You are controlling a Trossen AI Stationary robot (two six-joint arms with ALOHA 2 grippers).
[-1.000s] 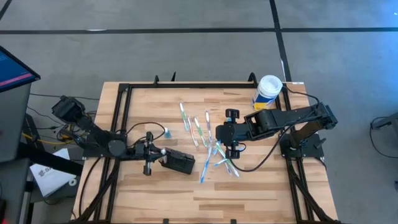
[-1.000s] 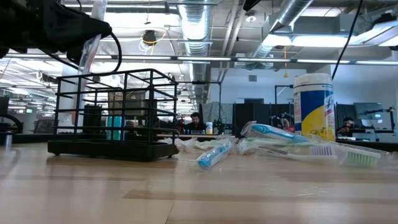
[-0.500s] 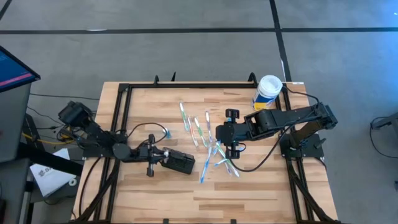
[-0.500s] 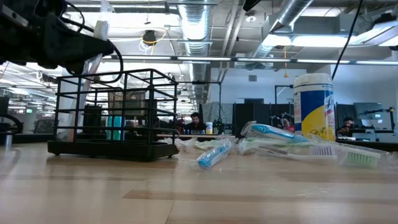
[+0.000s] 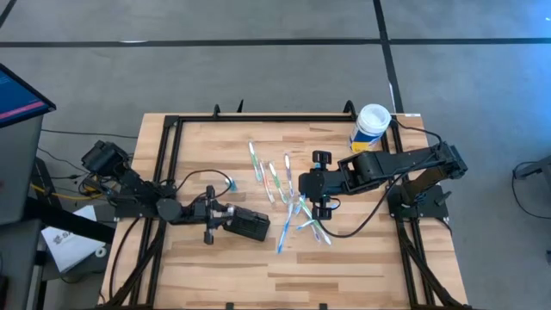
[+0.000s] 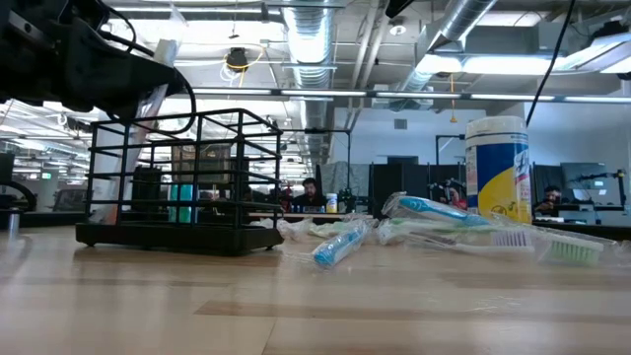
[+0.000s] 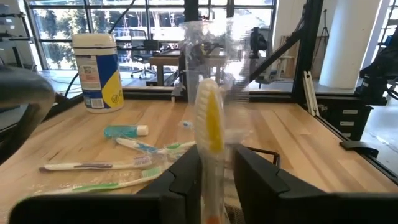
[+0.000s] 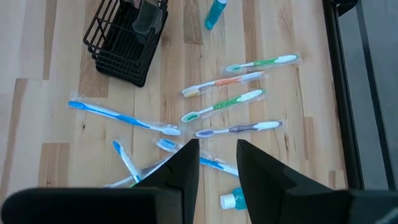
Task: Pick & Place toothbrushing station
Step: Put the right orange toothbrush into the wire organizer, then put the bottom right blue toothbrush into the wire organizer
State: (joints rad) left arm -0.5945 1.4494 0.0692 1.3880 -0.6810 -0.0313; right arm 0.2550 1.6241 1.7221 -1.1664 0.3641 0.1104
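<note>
— Where's the toothbrushing station (image 5: 246,225)?
— On the counter (image 5: 362,258), left of the scattered toothbrushes (image 5: 293,207); the left hand (image 5: 217,219) is at its left end.
— Holding anything?
— A wrapped yellow toothbrush (image 7: 210,124) stands between its parted fingers; gripped or loose, I cannot tell.
— The right hand (image 5: 312,184)?
— Over the toothbrushes, fingers apart, empty.

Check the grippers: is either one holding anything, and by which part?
A yellow wrapped toothbrush stands between the left gripper fingers, by its neck; whether it is gripped cannot be told. The right gripper holds nothing.
</note>
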